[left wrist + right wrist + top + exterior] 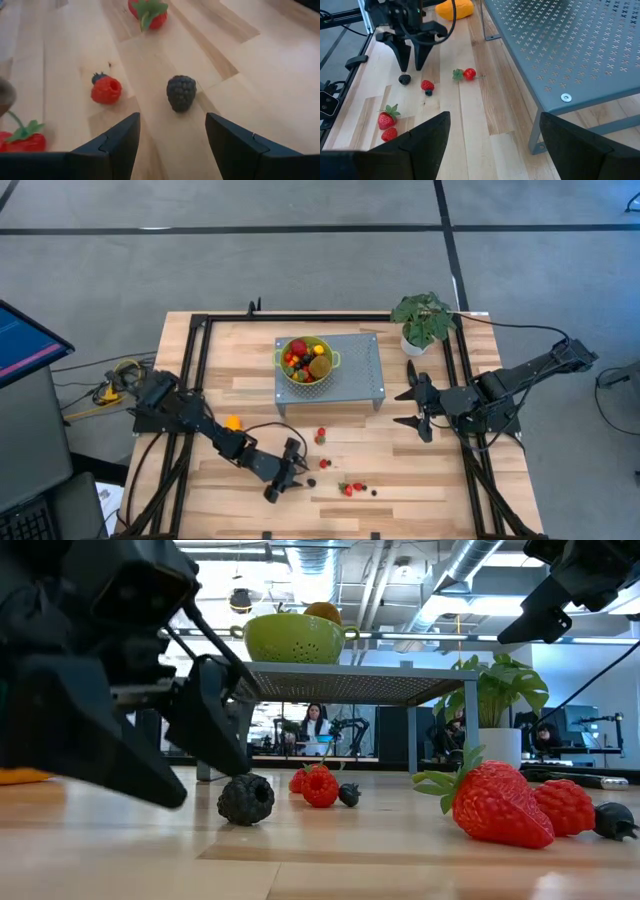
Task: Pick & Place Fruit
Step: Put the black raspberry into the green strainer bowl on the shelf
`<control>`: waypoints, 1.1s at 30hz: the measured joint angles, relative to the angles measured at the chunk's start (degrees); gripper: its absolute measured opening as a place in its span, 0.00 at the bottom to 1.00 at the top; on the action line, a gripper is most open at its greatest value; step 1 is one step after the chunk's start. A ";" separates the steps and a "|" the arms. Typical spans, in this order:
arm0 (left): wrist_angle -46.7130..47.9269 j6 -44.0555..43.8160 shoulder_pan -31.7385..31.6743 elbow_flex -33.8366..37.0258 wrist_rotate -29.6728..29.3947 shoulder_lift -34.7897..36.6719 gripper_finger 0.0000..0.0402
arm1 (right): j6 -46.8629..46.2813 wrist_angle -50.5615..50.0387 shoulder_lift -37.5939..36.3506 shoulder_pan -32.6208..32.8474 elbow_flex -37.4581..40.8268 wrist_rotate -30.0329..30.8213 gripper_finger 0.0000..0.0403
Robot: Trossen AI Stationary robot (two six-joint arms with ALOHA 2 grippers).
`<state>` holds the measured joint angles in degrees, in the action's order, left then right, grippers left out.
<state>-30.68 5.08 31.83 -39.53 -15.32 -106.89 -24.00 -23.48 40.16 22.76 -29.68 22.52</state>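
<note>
The wooden table [400,470] has bare planks along its near edge and between the two arms, with grey floor all round. A grey perforated stand [350,365] carries a green colander [306,360] of fruit, and a potted plant [422,320] stands at the far right corner. The right gripper [416,408] hangs beside the stand, fingers spread wide and empty. The left gripper [290,472] sits low over the planks, jaws apart and holding nothing, just short of a blackberry [181,92] (untouched). A raspberry [106,90] and strawberries [495,802] lie nearby.
</note>
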 joint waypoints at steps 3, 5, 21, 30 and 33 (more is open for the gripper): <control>-3.35 -0.02 0.00 0.01 0.00 -2.49 0.54 | -0.01 0.01 0.02 -0.02 0.01 0.00 0.75; -5.97 -0.04 0.00 -0.01 -0.18 -3.88 0.54 | 0.01 -0.01 0.00 0.00 -0.01 -0.02 0.75; -11.95 0.02 -0.11 -0.95 0.11 -6.62 0.54 | 0.01 0.00 0.00 -0.02 -0.01 -0.02 0.75; -12.15 0.02 -0.09 -1.11 2.13 -6.62 0.54 | -0.01 0.01 0.02 0.00 0.00 -0.01 0.75; -12.15 0.00 -0.17 -1.11 2.19 -6.62 0.54 | 0.01 0.01 0.01 0.00 0.01 -0.02 0.75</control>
<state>-42.83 5.08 31.66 -40.64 -13.13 -113.51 -23.99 -23.46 40.18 22.76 -29.67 22.50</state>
